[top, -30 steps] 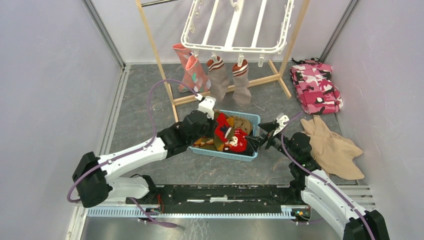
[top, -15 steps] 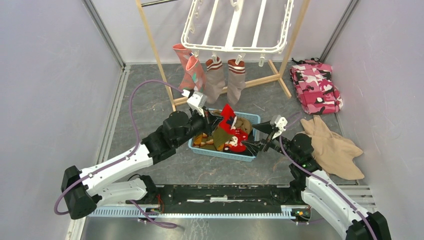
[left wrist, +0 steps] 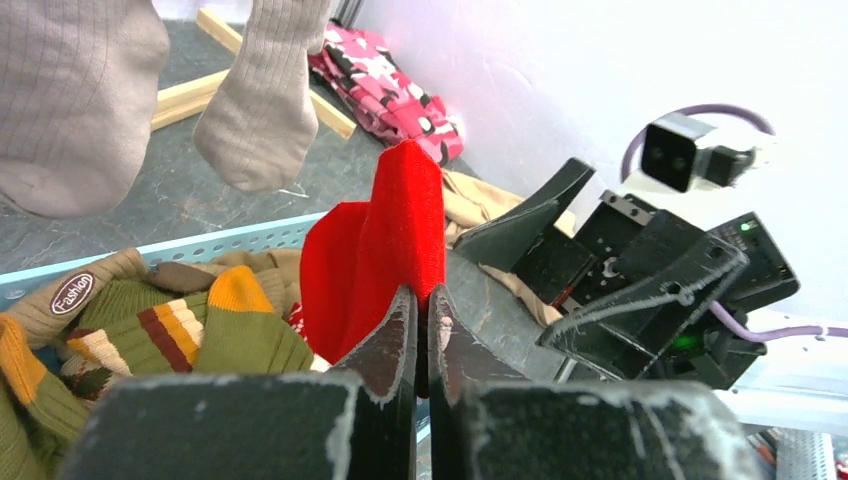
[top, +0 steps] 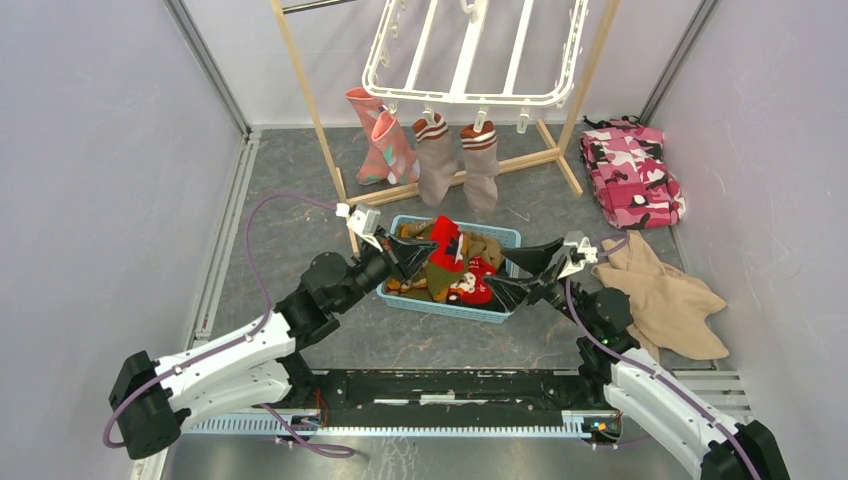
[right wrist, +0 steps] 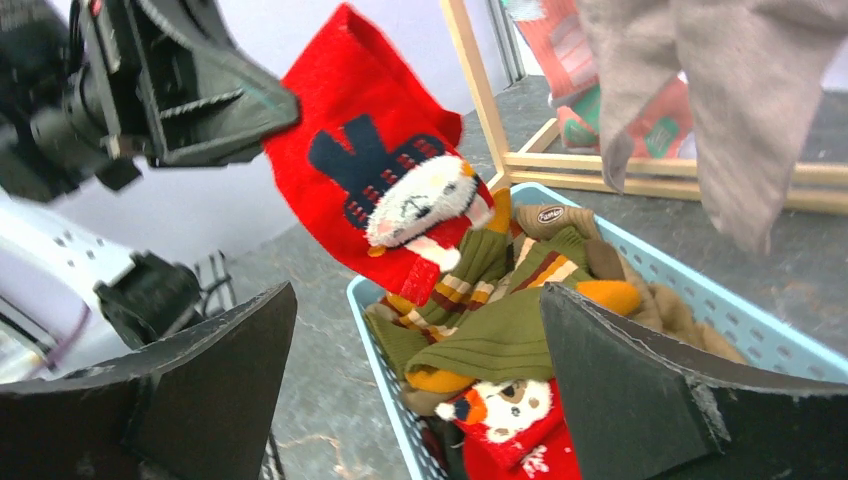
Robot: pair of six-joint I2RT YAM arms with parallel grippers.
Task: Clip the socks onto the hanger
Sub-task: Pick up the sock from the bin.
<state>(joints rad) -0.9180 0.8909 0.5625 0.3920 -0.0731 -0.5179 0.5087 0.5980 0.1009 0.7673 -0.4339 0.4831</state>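
Left claw point(left wrist: 422, 300) pinches a red sock point(left wrist: 375, 240) (right claw point(top: 522, 270) gapes wide).

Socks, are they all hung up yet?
Not yet. Two pink socks and two grey-brown socks already hang from the hanger by its clips. The left gripper is pinching a red sock above the basket, with the right gripper open beside it. Other socks wait in the basket.
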